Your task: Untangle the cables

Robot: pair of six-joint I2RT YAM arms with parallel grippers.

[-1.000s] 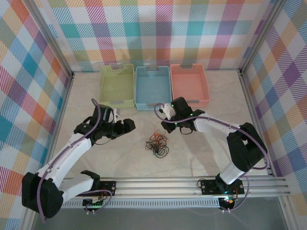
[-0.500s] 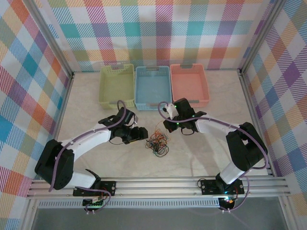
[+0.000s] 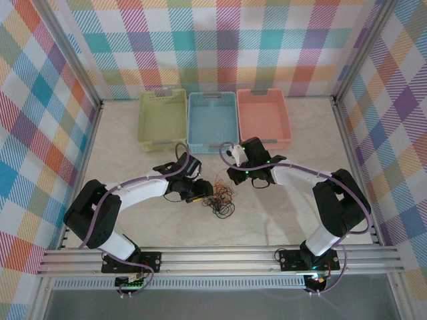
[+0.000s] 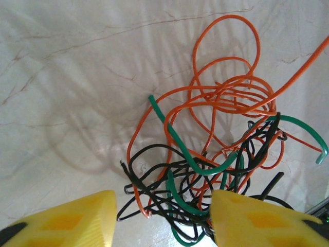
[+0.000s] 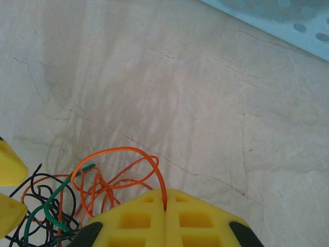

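One tangle of cables (image 3: 219, 199) mid-table, on the near side of the blue basket (image 3: 212, 121) and apart from it. Mostly orange and black, plus a couple of green strands. Lies on the pale marbled table (image 3: 133, 153), between the two grippers.

Left gripper (image 3: 202, 195) at the tangle's left edge, low over it. In left wrist view (image 4: 162, 206): fingers (image 4: 77, 216) spread, straddling one end of the cables (image 4: 216, 154). Black and green loops in the gap, one finger touching black wire, the other just beside it. Not clamped on anything. Big orange loops fanned out beyond the fingertips, with a green strand crossing over the black knot and a green hook at the edge of the heap.

Right gripper (image 3: 235, 177) at the tangle's far-right side. In right wrist view (image 5: 164, 203): fingers pressed together, pinching one orange wire (image 5: 154, 172) right at the seam between the tips. Arcs up from there and loops back into the cables (image 5: 56, 206). Corner of the blue basket (image 5: 277, 20) just past it.

Three baskets in a row along the far edge: green basket (image 3: 162, 120) left, blue in the middle, pink basket (image 3: 263, 118) right, sides touching or nearly so. Tangle well clear of all three.
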